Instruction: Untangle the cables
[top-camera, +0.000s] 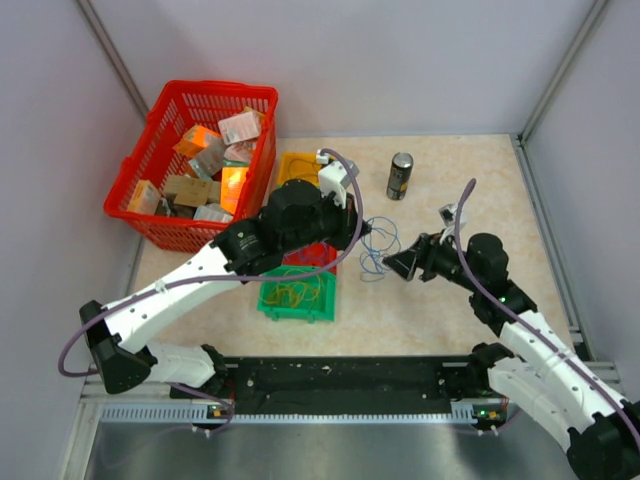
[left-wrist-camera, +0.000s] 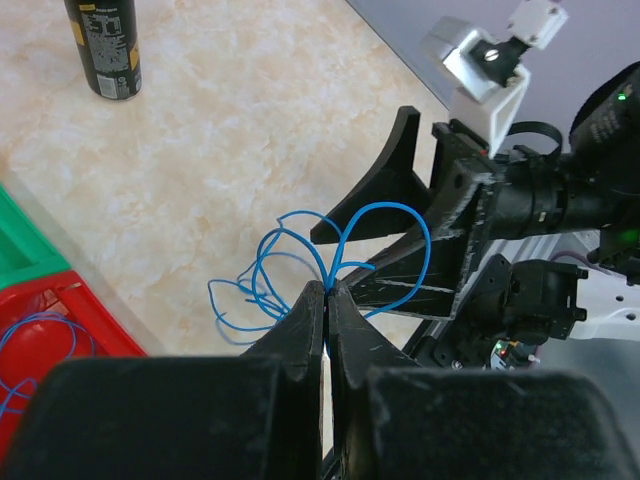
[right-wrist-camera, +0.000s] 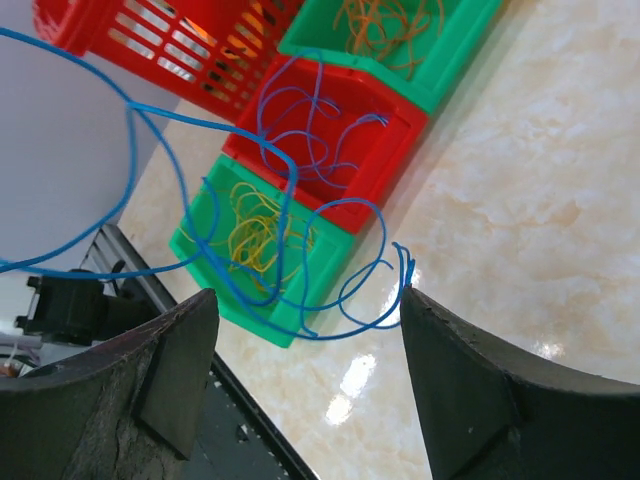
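Note:
A blue cable (top-camera: 378, 246) hangs in loose loops between my two grippers, above the table. My left gripper (left-wrist-camera: 328, 290) is shut on it, and the loops (left-wrist-camera: 385, 206) fan out from the pinched fingertips. In the top view the left gripper (top-camera: 362, 232) sits just left of the loops. My right gripper (top-camera: 402, 263) faces it from the right and stands open (right-wrist-camera: 305, 300). The cable's doubled end (right-wrist-camera: 408, 268) touches the right finger's tip and nothing is clamped between the jaws. More blue cables (right-wrist-camera: 320, 130) lie in a red bin and orange ones (top-camera: 295, 292) in a green bin.
Small bins stand in a row under the left arm: yellow (top-camera: 298, 165), red (right-wrist-camera: 372, 205) and green (top-camera: 270, 308). A red basket (top-camera: 150, 215) of boxes stands at the back left. A dark can (top-camera: 400, 175) stands upright behind the grippers. Walls close in both sides.

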